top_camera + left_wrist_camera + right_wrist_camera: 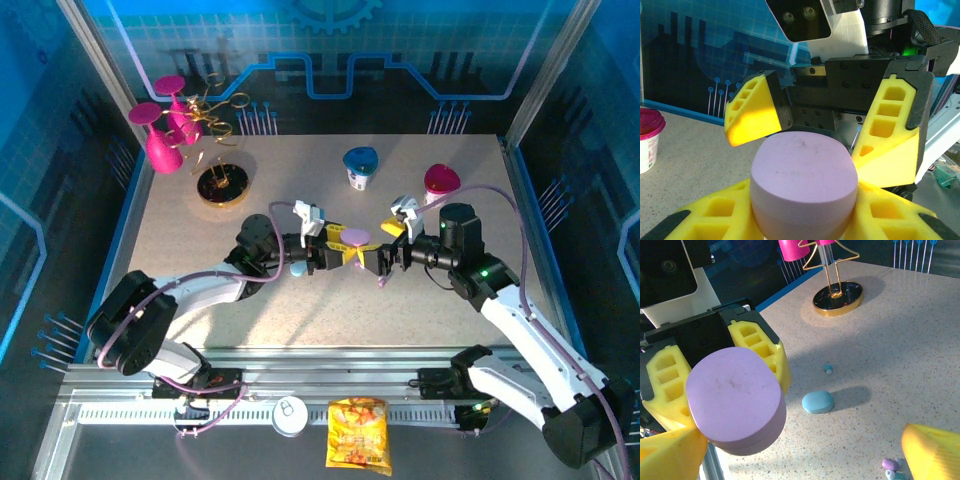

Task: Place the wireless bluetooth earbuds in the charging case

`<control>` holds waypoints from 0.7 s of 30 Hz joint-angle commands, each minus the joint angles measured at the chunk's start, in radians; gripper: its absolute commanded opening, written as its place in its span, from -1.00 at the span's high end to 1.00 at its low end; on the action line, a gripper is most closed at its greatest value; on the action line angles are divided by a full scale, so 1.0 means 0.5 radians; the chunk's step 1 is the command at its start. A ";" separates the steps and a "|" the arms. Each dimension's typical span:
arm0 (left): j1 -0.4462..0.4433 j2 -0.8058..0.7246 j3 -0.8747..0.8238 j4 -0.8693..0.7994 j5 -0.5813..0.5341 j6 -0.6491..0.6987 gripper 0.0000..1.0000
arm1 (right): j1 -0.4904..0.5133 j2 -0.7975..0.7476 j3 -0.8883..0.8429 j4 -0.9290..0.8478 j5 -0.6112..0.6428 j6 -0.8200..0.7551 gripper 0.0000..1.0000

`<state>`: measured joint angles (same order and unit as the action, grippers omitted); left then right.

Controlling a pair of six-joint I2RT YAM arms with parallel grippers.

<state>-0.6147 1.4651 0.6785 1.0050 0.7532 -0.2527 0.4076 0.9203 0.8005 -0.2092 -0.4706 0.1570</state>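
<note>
My left gripper (335, 255) is shut on the lilac pill-shaped charging case (355, 237), holding it above the table's middle. In the left wrist view the case (804, 175) sits between the yellow fingers (700, 220). My right gripper (375, 258) faces it, open, with its fingers (752, 115) spread on either side of the case without touching. On the table below lie a pale blue case (817, 402), a pale blue earbud (827, 368) and a lilac earbud (889, 464). From the right wrist, the lilac case (735, 395) hangs ahead of the open right gripper (800, 455).
A blue-lidded cup (360, 165) and a pink-lidded cup (441, 182) stand at the back. A gold stand (222, 185) and pink glasses (160, 140) occupy the back left. A can (291, 415) and a snack bag (358, 433) lie by the near rail.
</note>
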 commanded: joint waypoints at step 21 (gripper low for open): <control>0.000 -0.106 -0.046 0.009 0.156 0.082 0.64 | -0.036 -0.090 0.067 0.108 0.211 0.206 -1.00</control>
<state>-0.6144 1.4498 0.6643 0.9874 0.7883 -0.2340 0.4030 0.8757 0.8009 -0.1631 -0.4068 0.2447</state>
